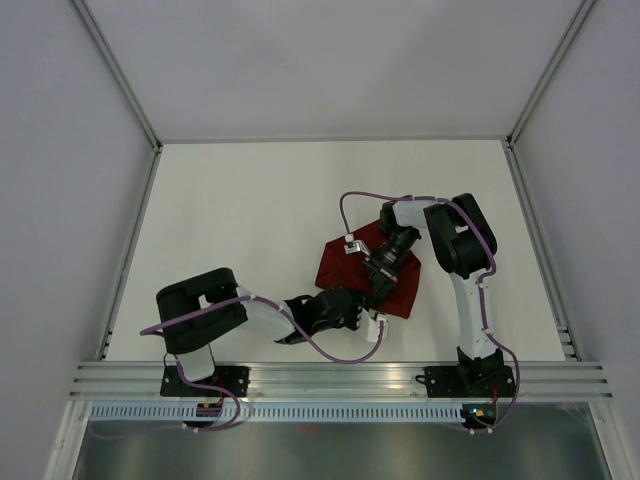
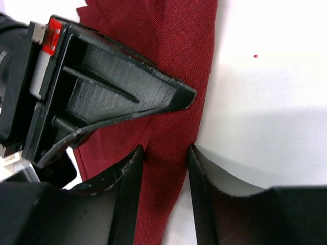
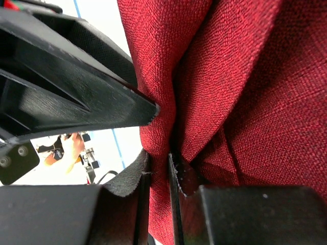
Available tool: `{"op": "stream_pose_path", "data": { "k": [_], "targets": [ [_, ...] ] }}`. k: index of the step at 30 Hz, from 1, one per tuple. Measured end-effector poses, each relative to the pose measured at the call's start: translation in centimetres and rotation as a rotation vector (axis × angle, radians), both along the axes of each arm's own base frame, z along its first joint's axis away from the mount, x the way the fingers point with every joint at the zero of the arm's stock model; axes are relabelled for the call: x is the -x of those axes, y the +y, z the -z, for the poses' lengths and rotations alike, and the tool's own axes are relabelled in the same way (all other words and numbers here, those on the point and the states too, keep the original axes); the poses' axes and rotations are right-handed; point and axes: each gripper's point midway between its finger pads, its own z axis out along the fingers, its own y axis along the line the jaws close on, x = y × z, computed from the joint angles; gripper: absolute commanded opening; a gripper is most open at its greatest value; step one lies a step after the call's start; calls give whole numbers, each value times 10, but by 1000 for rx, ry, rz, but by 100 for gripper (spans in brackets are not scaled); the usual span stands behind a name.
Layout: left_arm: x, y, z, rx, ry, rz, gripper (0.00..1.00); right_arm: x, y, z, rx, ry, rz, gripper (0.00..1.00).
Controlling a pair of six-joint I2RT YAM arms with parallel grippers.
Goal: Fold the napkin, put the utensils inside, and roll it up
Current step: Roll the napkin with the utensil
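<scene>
Fingers (image 2: pixel 130 189) of the left gripper (image 2: pixel 166 153) stood part open in the left wrist view, astride a narrow strip of the napkin (image 2: pixel 168 61). The maroon cloth filled the gap between them and looked flat, not bunched. Its right edge ran just beside the right finger, with the bare white table (image 2: pixel 265 102) beyond. I judged that they had no hold yet.

Through the right wrist camera, the right gripper (image 3: pixel 159 163) was almost closed. Its fingers (image 3: pixel 181 176) pinched a raised fold of the napkin in a thin gap. The cloth rose above them in loose, overlapping layers that filled the right side of the view.

From the top camera, the napkin lay crumpled, right of the table's centre and toward the near side. The right gripper came down onto its middle, and the left gripper reached in at its near edge. The two heads were very close together.

The folding looked unfinished. The right pinch held only a thin ridge, so a quick pull could slip it free. If the left fingers stayed loose, the near edge could drag along and the fold would come out crooked. With the heads so close, a careless move could knock them together.
</scene>
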Motion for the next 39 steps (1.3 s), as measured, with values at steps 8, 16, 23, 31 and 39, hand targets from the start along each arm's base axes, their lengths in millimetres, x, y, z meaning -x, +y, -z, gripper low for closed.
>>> {"op": "stream_pose_path", "data": {
  "k": [8,16,23,31,39],
  "targets": [
    [1,-15,1,-119,110,47,2,1,-6,0,33,10,-3,8],
    [8,-28,1,-170,273,42,2,-6,-14,-10,95,-85,27,55],
    [27,-40,2,-155,448,44,2,-106,-28,-30,69,-531,249,63],
    [41,-37,3,-69,708,20,2,-193,-109,-104,77,-858,665,64],
    [41,-28,6,126,933,-40,2,-151,-113,-145,-1,-1033,602,62]
  ]
}}
